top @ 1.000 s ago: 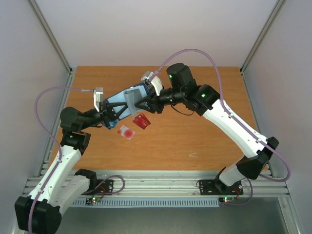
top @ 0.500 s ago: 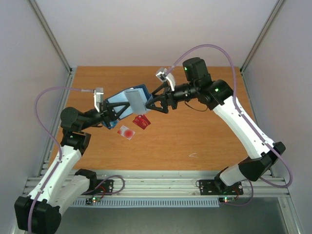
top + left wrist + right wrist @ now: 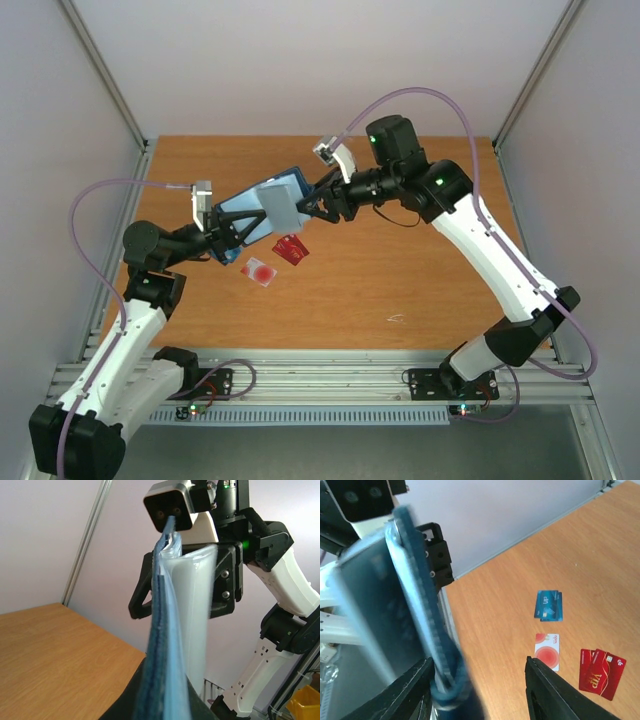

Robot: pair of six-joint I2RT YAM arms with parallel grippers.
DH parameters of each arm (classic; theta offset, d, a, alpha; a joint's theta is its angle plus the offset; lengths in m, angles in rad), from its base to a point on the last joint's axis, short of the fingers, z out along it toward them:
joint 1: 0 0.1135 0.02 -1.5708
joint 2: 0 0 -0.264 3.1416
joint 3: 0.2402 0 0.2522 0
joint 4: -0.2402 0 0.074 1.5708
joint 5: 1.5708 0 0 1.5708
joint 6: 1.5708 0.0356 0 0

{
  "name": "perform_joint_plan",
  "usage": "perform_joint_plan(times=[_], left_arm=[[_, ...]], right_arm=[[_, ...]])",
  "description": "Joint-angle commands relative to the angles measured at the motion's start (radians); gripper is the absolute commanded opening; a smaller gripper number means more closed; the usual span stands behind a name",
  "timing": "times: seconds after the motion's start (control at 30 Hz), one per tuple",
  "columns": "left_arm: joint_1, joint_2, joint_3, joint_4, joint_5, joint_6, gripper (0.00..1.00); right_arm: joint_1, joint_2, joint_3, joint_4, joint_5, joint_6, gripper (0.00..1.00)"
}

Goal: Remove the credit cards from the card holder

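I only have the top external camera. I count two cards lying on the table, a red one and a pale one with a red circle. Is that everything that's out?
Observer: No, the right wrist view shows more: two teal-blue cards lie flat on the table near the pale card, and the red one is really two cards.
Operator: Have the right fingers closed on the card holder?
Observer: No. They stand wide apart, with its edge beside just one of them.
Operator: What does the left wrist see?
Observer: The card holder edge-on, with a pale sleeve bowed away from its navy side.
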Motion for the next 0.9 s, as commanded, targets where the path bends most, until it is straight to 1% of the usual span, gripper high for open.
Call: perform_joint_plan(times=[0.0, 0.1, 0.17, 0.2, 0.33, 0.37, 0.47, 0.5, 0.6, 0.63, 0.7, 0.73, 0.8, 0.87], left_arm=[[-0.005, -0.018, 0.017, 0.053, 0.014, 0.021, 0.00], [-0.005, -0.016, 0.016, 0.050, 0.012, 0.022, 0.00], [-0.005, -0.015, 0.014, 0.048, 0.006, 0.023, 0.00], [-0.005, -0.013, 0.013, 0.044, -0.002, 0.022, 0.00], [-0.004, -0.015, 0.003, 0.004, -0.046, 0.042, 0.00], [-0.005, -0.016, 0.001, -0.003, -0.059, 0.047, 0.00], [-0.005, -0.018, -0.004, -0.009, -0.066, 0.053, 0.00], [-0.005, -0.018, -0.006, -0.010, -0.066, 0.053, 0.00], [-0.004, -0.019, -0.006, -0.019, -0.075, 0.061, 0.01], [-0.002, -0.020, -0.007, -0.023, -0.080, 0.065, 0.09], [0.009, -0.024, -0.007, -0.032, -0.081, 0.067, 0.36], [0.021, -0.026, -0.005, -0.033, -0.079, 0.068, 0.43], [0.053, -0.032, -0.002, -0.038, -0.080, 0.080, 0.51], [0.089, -0.031, -0.001, -0.028, -0.079, 0.076, 0.55]], right_arm=[[0.039, 0.042, 0.039, 0.010, 0.062, 0.005, 0.50], [0.062, 0.069, 0.056, 0.013, 0.015, 0.002, 0.53], [0.076, 0.088, 0.071, 0.014, -0.038, 0.009, 0.52], [0.083, 0.097, 0.077, 0.021, -0.058, 0.014, 0.49], [0.121, 0.123, 0.099, 0.042, -0.054, 0.029, 0.18], [0.122, 0.126, 0.102, 0.042, -0.045, 0.033, 0.13], [0.122, 0.115, 0.102, 0.033, -0.003, 0.026, 0.03], [0.121, 0.111, 0.100, 0.026, 0.009, 0.022, 0.01], [0.108, 0.096, 0.096, 0.006, 0.014, 0.017, 0.01], [0.098, 0.090, 0.094, 0.002, 0.009, 0.019, 0.01], [0.070, 0.072, 0.075, 0.008, -0.017, 0.030, 0.01], [0.046, 0.057, 0.060, 0.020, -0.042, 0.039, 0.01], [0.006, 0.026, 0.009, 0.066, -0.130, 0.061, 0.01], [-0.021, -0.004, -0.023, 0.095, -0.183, 0.074, 0.01]])
